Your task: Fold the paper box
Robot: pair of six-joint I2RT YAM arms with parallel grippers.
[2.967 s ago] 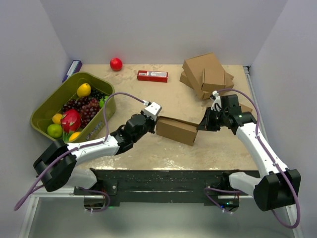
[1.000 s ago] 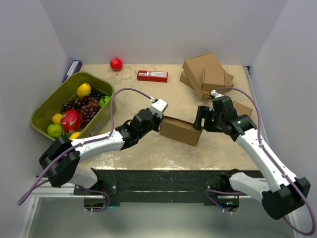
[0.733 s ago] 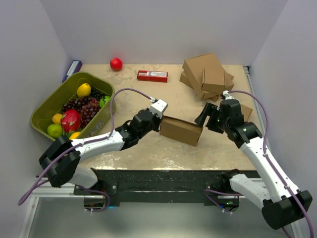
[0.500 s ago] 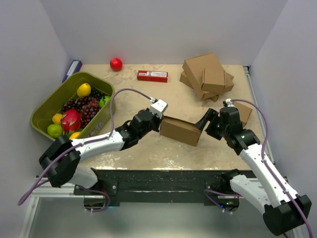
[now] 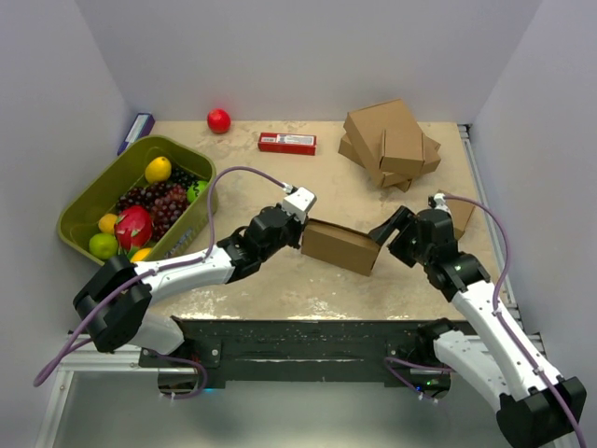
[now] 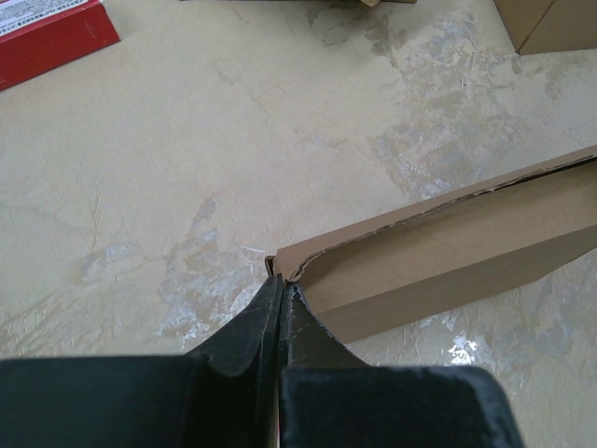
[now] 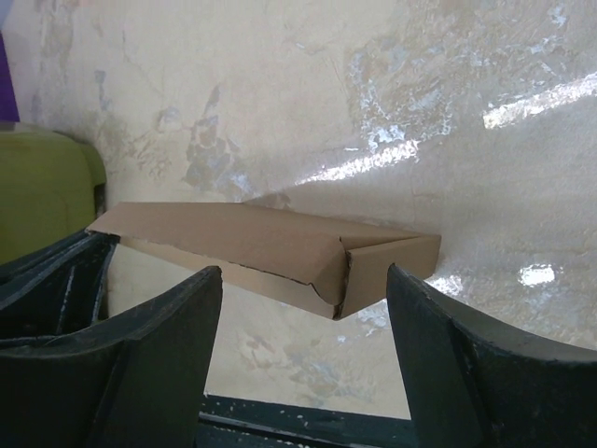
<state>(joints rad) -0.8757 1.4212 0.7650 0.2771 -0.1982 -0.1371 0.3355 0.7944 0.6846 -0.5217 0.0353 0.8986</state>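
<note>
The paper box (image 5: 340, 245) is a thin brown cardboard mailer lying not quite closed at mid-table. My left gripper (image 5: 300, 229) is shut, and its tips touch the box's left corner. In the left wrist view the shut gripper (image 6: 280, 285) meets that corner, and the box (image 6: 448, 252) runs off to the right. My right gripper (image 5: 384, 231) stands open just off the box's right end, apart from it. In the right wrist view the box (image 7: 261, 243) lies ahead of the open gripper (image 7: 303, 280), with nothing between the fingers (image 7: 159, 355).
A green bin (image 5: 93, 191) of fruit stands at the left. At the back are a red ball (image 5: 218, 120) and a red packet (image 5: 286, 143). A pile of cardboard boxes (image 5: 390, 140) sits back right, with a small brown box (image 5: 457, 213) behind my right wrist.
My right gripper has opened and turned at the box's right end. The left gripper and the box have stayed put.
</note>
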